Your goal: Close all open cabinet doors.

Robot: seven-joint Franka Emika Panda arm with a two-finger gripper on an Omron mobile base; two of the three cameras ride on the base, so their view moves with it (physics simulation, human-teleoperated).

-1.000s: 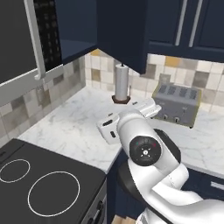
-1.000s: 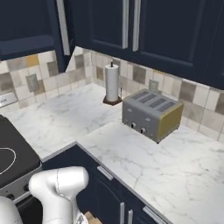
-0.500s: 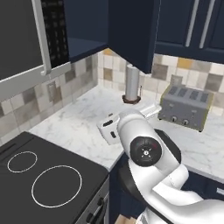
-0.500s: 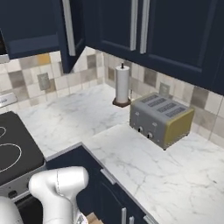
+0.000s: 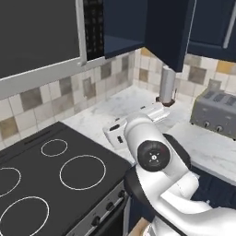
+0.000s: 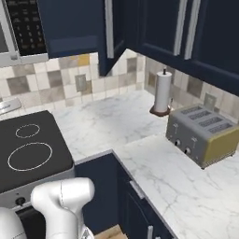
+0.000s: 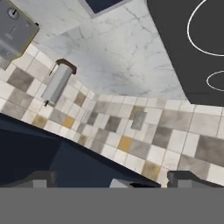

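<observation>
End effector (image 7: 107,179) spread wide, gripping nothing — facing tiled wall. Open cabinet door (image 6: 108,35) swinging out over marble surface (image 6: 107,119), near paper towel roll (image 6: 162,91).

We can read no text, label, brand or number; the microwave (image 6: 24,29) keypad carries small pale marks, too blurred for us to make out.

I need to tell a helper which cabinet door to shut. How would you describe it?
Find the microwave above the stove. Just right of it, by the corner, one navy cabinet door swings out over the counter. Its neighbours lie flush; this one stands edge-on.
</observation>
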